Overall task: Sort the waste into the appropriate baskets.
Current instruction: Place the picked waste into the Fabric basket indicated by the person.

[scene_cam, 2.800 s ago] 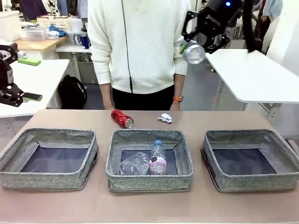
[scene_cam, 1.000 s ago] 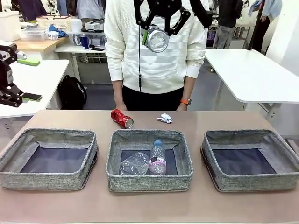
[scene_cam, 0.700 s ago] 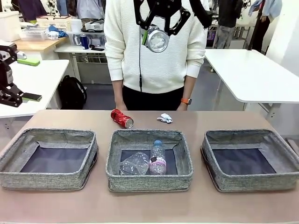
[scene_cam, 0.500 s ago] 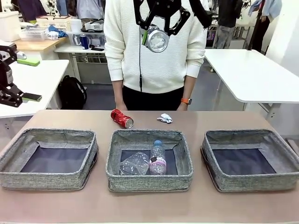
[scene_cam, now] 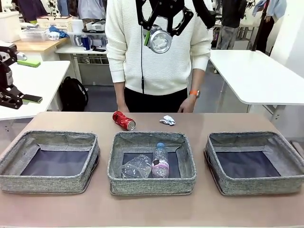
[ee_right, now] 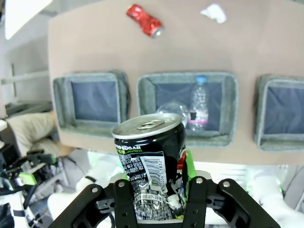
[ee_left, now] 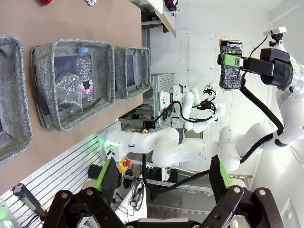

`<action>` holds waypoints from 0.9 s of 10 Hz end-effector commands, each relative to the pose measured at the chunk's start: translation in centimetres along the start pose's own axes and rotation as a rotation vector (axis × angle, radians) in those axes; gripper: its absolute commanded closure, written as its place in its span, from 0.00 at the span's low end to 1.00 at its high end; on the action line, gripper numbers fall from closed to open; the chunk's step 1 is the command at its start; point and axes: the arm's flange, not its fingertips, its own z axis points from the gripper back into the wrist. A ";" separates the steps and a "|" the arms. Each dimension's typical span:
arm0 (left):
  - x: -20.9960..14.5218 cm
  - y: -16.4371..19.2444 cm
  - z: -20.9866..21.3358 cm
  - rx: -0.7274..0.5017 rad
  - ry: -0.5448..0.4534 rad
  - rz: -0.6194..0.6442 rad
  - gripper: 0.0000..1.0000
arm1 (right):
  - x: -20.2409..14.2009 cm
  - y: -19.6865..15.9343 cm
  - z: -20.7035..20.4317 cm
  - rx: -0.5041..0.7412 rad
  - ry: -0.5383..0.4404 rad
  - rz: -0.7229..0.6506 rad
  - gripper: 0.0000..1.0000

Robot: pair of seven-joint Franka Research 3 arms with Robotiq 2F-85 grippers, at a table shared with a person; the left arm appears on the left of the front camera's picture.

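My right gripper (scene_cam: 160, 29) hangs high over the table's far middle, shut on the black can (scene_cam: 159, 41), whose silver end faces the front camera. In the right wrist view the can (ee_right: 151, 167) stands upright between the fingers, above the middle basket (ee_right: 147, 97). That basket (scene_cam: 118, 176) holds the clear label-less bottle (scene_cam: 136, 166) and the pink-labelled bottle (scene_cam: 160, 162). The red can (scene_cam: 124, 120) and the paper wad (scene_cam: 167, 120) lie on the table behind it. The left basket (scene_cam: 47, 184) and the right basket (scene_cam: 254, 186) hold nothing. My left gripper (ee_left: 162, 171) is open and bare.
A person in a white sweater (scene_cam: 156, 66) stands at the far edge, one hand (scene_cam: 185, 105) near the paper wad. White side tables (scene_cam: 256, 76) flank the scene. The left gripper (scene_cam: 30, 80) sits off the table's left side.
Since the oldest frame my right gripper has carried the dark can from the upper right to above the middle. In the last second it holds still; the person's hand rises slightly.
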 end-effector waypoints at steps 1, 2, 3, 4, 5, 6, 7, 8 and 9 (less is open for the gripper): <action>-0.2 0.0 0.0 0.004 0.007 -0.012 0.00 | -0.1 -0.1 0.1 -0.003 -0.003 0.006 0.57; -0.2 0.0 0.0 0.004 0.007 -0.012 0.00 | -0.1 -0.1 0.1 -0.003 -0.003 0.006 0.57; -0.2 0.0 0.0 0.004 0.007 -0.012 0.00 | -0.1 -0.1 0.1 -0.003 -0.003 0.006 0.57; -0.2 0.0 0.0 0.004 0.007 -0.012 0.00 | -0.1 -0.1 0.1 -0.003 -0.003 0.006 0.57; -0.2 0.0 0.0 0.004 0.007 -0.012 0.00 | -0.1 -0.1 0.1 -0.003 -0.003 0.006 0.57; -0.2 0.0 0.0 0.004 0.007 -0.012 0.00 | -0.1 -0.1 0.1 -0.003 -0.003 0.006 0.57; -0.2 0.0 0.0 0.004 0.007 -0.012 0.00 | -0.1 -0.1 0.1 -0.003 -0.003 0.006 0.57; -0.2 0.0 0.0 0.004 0.007 -0.012 0.00 | -0.1 -0.1 0.1 -0.003 -0.003 0.006 0.57; -0.2 0.0 0.0 0.004 0.007 -0.012 0.00 | -0.1 -0.1 0.1 -0.003 -0.003 0.006 0.57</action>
